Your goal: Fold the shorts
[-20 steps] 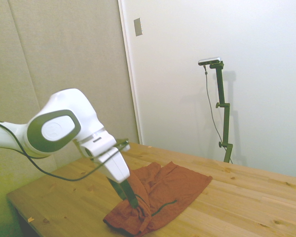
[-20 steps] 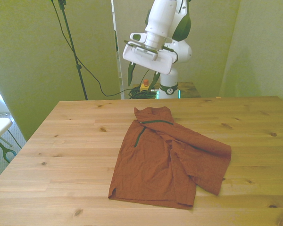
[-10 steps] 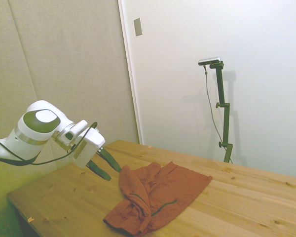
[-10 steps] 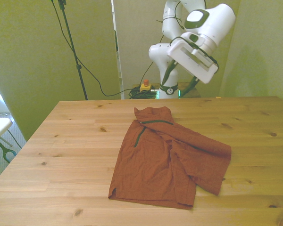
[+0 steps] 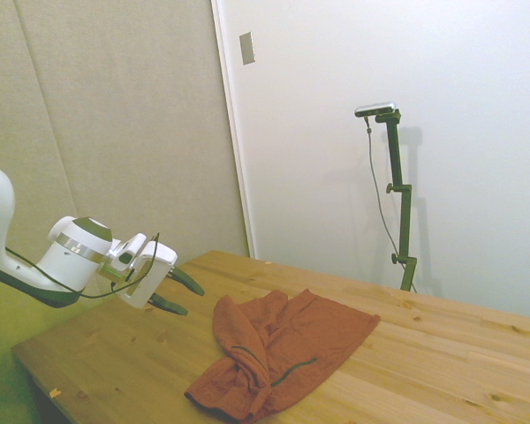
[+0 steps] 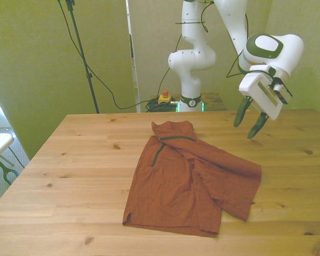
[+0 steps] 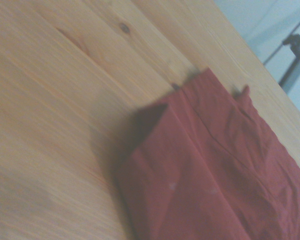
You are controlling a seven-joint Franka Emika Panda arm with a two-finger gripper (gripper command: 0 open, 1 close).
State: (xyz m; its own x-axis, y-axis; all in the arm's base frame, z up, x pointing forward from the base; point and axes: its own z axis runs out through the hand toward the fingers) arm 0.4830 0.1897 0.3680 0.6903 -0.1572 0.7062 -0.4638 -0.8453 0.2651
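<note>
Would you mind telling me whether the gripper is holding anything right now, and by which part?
Nothing is held: the gripper is open in the air, clear of the shorts on the table.

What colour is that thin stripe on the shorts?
Dark green, against the rust-orange shorts; the stripe shows best in the front view.

Soft, even indoor light with a yellow-green cast. The side view is slightly hazy. The wrist view is blurred throughout

arm (image 6: 194, 50): glossy white, rounded joints
wrist cap: grey-green oval
gripper (image 6: 249, 118): dark tapered fingers
cable: thin, black
</note>
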